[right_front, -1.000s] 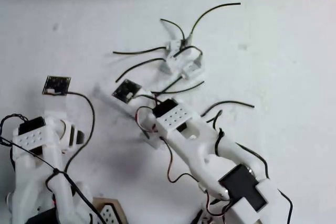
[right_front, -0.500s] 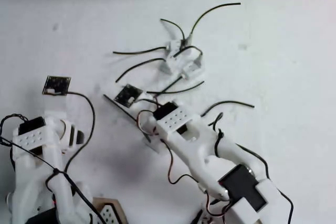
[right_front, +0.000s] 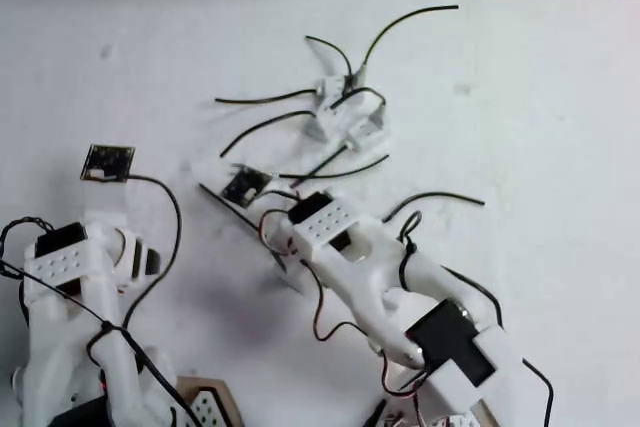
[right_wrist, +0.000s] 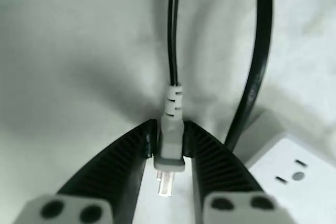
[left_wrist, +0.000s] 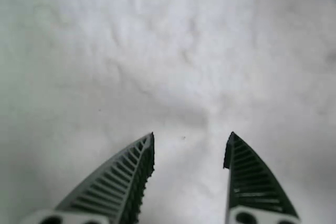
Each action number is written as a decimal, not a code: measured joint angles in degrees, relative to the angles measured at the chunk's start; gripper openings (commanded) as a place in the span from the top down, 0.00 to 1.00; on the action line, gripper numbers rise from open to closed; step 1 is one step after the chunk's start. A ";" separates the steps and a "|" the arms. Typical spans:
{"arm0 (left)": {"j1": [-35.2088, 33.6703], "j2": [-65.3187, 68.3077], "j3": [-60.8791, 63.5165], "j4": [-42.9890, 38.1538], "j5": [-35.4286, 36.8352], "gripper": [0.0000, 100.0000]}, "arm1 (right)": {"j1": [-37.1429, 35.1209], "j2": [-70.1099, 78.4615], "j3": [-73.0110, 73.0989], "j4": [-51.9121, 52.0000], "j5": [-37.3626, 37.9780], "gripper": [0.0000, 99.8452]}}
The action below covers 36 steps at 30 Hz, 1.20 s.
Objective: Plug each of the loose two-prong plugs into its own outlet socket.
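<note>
— What has the right gripper point(right_wrist: 170, 127) got?

— It's clamped on a plug point(right_wrist: 170, 148), one finger on each side of the grey body. That's one of the loose ones, I'd say.

— Which way does the plug lie in the fingers?

— Lengthwise, in line with them. Its prongs point(right_wrist: 165, 183) point back toward the wrist, and the ribbed collar and thin black cord point(right_wrist: 173, 30) run straight out past the fingertips across the table point(right_wrist: 79, 51).

— And the socket?

— Just beside one finger, close to the knuckle end. There's a white outlet block point(right_wrist: 315, 198) with its socket point(right_wrist: 292, 172) facing up. A thick black cable point(right_wrist: 257, 61) passes between the plug's cord and the block, near that same finger.

— So the prongs aren't aimed at the slots.

— No. They point along the fingers, while the socket lies off to the side and opens upward. My guess is that the plug has to be swung over the block and tipped prongs-down before it goes in. The cable may get in the way.

— Could the other arm help?

— It's well apart. The left gripper point(left_wrist: 191, 136) hangs over bare tabletop with its jaws spread and nothing between them. The right one is far nearer.
</note>
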 measured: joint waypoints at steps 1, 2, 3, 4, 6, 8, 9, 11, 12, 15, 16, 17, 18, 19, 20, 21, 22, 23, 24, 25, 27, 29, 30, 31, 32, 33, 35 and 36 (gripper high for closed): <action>0.00 0.00 0.00 0.00 0.00 0.78 | 0.09 0.00 -0.18 0.00 0.00 0.98; 0.00 0.00 0.00 0.00 0.00 0.78 | 0.26 0.09 -0.44 0.00 0.00 0.98; 0.00 0.00 0.00 0.00 0.00 0.78 | 0.26 0.18 -0.79 0.26 0.00 0.99; 0.00 0.00 0.00 0.00 0.00 0.78 | 0.26 0.18 -1.23 1.41 -0.09 0.98; 0.00 0.00 0.00 0.00 0.00 0.78 | -0.26 -1.23 -1.85 3.96 0.00 0.98; 0.00 0.00 0.00 0.00 0.00 0.78 | -0.35 -4.75 -2.20 6.15 0.00 0.98; 0.00 0.00 0.09 0.00 0.00 0.78 | -0.35 -7.21 -2.20 7.03 0.00 0.98; 0.00 0.00 0.18 0.00 0.00 0.78 | -0.35 -12.75 -2.20 9.67 -0.18 0.98; 0.00 0.00 0.18 0.00 0.00 0.78 | -0.35 -15.56 -2.20 10.37 -0.97 0.98; 0.00 0.00 0.18 0.00 0.00 0.78 | -0.35 -24.97 -2.20 12.40 -5.19 0.98; 0.00 0.00 0.18 0.00 0.00 0.78 | -0.35 -27.96 -2.20 12.84 -6.77 0.98; 0.00 -0.70 0.18 0.00 0.00 0.78 | -0.35 -30.68 -2.20 13.01 -8.53 0.98; 0.00 -1.85 0.18 0.09 0.00 0.78 | -0.35 -33.41 -2.20 13.01 -10.37 0.98; 0.00 -3.08 0.18 0.70 0.18 0.78 | -0.35 -36.04 -2.02 12.92 -12.04 0.98; 0.00 -4.66 0.18 1.49 0.79 0.78 | -0.26 -38.68 -1.32 12.31 -13.36 0.98; 0.00 -6.51 0.18 2.11 1.67 0.78 | -0.26 -41.23 -0.18 11.60 -14.51 0.98; 0.00 -8.62 0.18 2.64 2.55 0.78 | -0.26 -43.69 1.14 10.90 -15.38 0.98; 0.00 -10.99 0.18 2.81 3.34 0.78 | -0.26 -46.24 2.64 10.20 -16.00 0.98; 0.00 -13.71 0.18 2.99 4.04 0.78 | -0.26 -48.88 4.48 9.23 -16.44 0.98; 0.00 -16.79 0.35 3.08 4.66 0.77 | -0.26 -51.69 6.42 8.00 -16.97 0.98; 0.00 -23.38 1.32 3.25 6.07 0.77 | -0.35 -57.41 10.64 5.19 -18.46 0.98; 1.67 -30.24 2.29 3.25 7.82 0.77 | -0.26 -63.47 14.86 2.02 -19.69 0.98; 3.16 -33.49 2.99 3.25 8.70 0.77 | -0.18 -66.46 16.97 0.53 -20.13 0.98; 5.01 -36.48 3.78 3.25 9.93 0.77 | -0.18 -69.54 19.08 -0.88 -20.57 0.98; 7.12 -39.30 4.48 3.25 11.43 0.77 | -0.26 -72.35 21.01 -2.02 -20.92 0.98; 9.49 -41.76 5.19 3.25 12.75 0.77 | -0.26 -75.25 23.03 -2.99 -21.01 0.98; 14.24 -44.57 5.54 3.25 14.77 0.77 | -0.44 -80.09 26.55 -3.78 -21.10 0.98; 16.62 -45.45 5.71 3.25 15.47 0.77 | -1.23 -82.20 28.04 -3.78 -21.10 0.98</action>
